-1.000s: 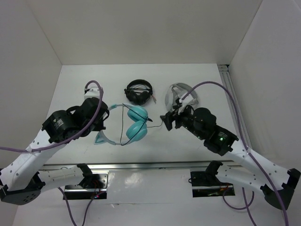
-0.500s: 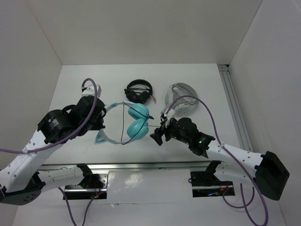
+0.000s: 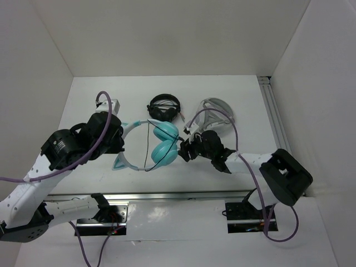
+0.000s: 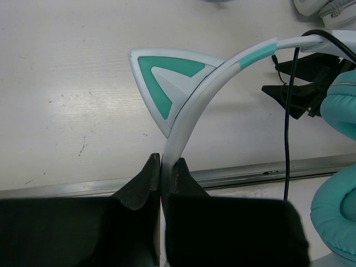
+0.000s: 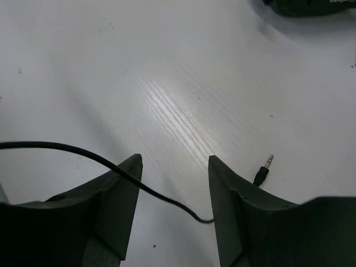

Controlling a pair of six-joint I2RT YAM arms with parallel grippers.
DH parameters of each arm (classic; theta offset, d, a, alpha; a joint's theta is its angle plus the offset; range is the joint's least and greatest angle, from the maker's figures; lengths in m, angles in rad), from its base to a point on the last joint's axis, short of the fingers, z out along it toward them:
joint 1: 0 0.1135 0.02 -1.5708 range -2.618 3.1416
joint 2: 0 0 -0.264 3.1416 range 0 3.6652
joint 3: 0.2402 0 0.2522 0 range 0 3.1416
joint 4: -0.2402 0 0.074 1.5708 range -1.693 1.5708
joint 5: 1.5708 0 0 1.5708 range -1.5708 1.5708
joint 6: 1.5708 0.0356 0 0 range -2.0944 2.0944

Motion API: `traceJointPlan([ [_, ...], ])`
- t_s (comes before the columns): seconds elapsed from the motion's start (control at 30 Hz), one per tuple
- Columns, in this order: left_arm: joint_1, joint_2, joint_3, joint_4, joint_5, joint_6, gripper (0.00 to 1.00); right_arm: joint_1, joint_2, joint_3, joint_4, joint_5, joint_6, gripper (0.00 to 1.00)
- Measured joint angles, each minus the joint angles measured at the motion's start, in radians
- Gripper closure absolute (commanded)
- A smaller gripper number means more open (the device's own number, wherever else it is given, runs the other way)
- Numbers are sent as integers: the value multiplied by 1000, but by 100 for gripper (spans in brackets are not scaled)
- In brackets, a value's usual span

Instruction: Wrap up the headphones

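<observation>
Both left fingers pinch headphones

The headphones are held above the table, with a second pair set directly behind them and a third pair behind to their right. Their headband, at their left, is clamped in the left gripper. Just right of them the right gripper is placed, their cable passing between its parted fingers.
</observation>
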Motion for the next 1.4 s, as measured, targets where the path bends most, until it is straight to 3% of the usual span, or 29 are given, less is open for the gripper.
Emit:
traceJointPlan([
  [0.13,3,0,0,0,3,0,100,-8,100,26,69,-50,12,68],
  [0.2,12,0,0,0,8,0,100,-8,114,23,101,-68,22,100],
  [0.43,38,0,-2,2,18,8,100,5,-71,-18,92,-18,56,100],
  [0.57,46,-16,-44,31,26,29,100,46,-334,8,-49,111,38,100],
  [0.67,48,-33,-107,51,51,46,100,55,-455,116,-185,189,6,100],
  [0.9,51,-35,-165,66,48,49,100,83,-484,450,-422,311,-35,100],
  [1.13,118,-20,-72,80,4,-19,100,312,-522,472,-557,423,-40,100],
  [1.4,192,37,53,134,-83,-105,100,408,-541,426,-625,454,-12,100],
])
